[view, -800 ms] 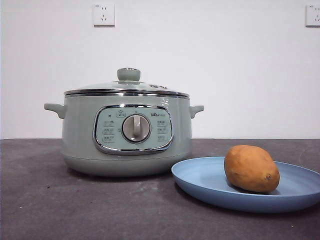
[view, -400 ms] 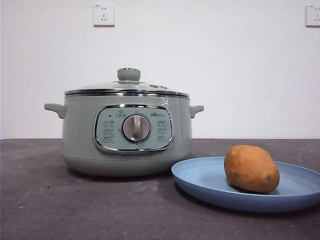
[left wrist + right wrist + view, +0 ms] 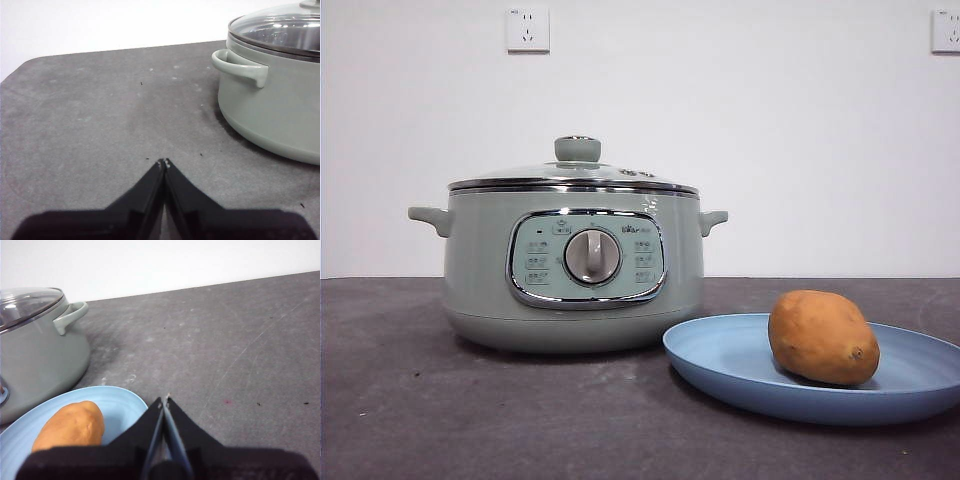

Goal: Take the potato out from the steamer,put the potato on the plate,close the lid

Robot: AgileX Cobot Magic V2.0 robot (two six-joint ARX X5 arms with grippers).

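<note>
1. The left gripper (image 3: 163,162) and the right gripper (image 3: 164,401) are both clenched on nothing, away from the steamer (image 3: 574,268).
2. The potato (image 3: 823,337) lies on the plate (image 3: 740,370) beside the steamer; the lid (image 3: 576,172) is on.
3. A careless arm move could knock the plate and roll the potato off.
</note>
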